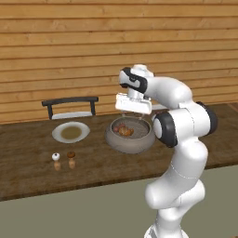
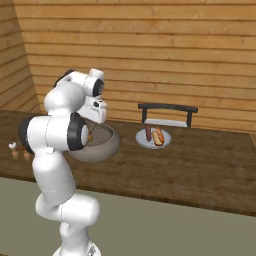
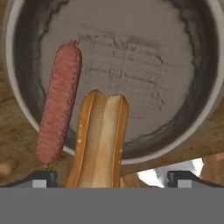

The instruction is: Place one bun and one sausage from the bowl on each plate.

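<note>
The grey-brown bowl point(image 1: 111, 138) point(image 2: 107, 145) point(image 3: 199, 109) stands mid-table. In it lie a reddish sausage point(image 3: 59, 103) and, beside it, a split golden bun point(image 3: 100, 138), also visible as a small cluster point(image 1: 124, 130). My gripper point(image 1: 132, 117) point(image 3: 111, 178) hangs just above the bowl, pointing down, open, its fingertips point(image 3: 43, 177) spread wide on either side of the bun's near end. A white plate with an olive-brown centre point(image 1: 56, 134) lies bare left of the bowl. The other plate point(image 2: 141, 140), right of the bowl, holds a sausage point(image 2: 148, 132) and a bun point(image 2: 158, 136).
Two small shakers point(image 1: 56, 160) point(image 1: 71, 159) stand near the table's front edge, left of the bowl. A dark chair point(image 1: 69, 108) point(image 2: 167, 114) sits behind the table against the wooden wall. The table's front edge point(image 1: 69, 190) runs close to my base.
</note>
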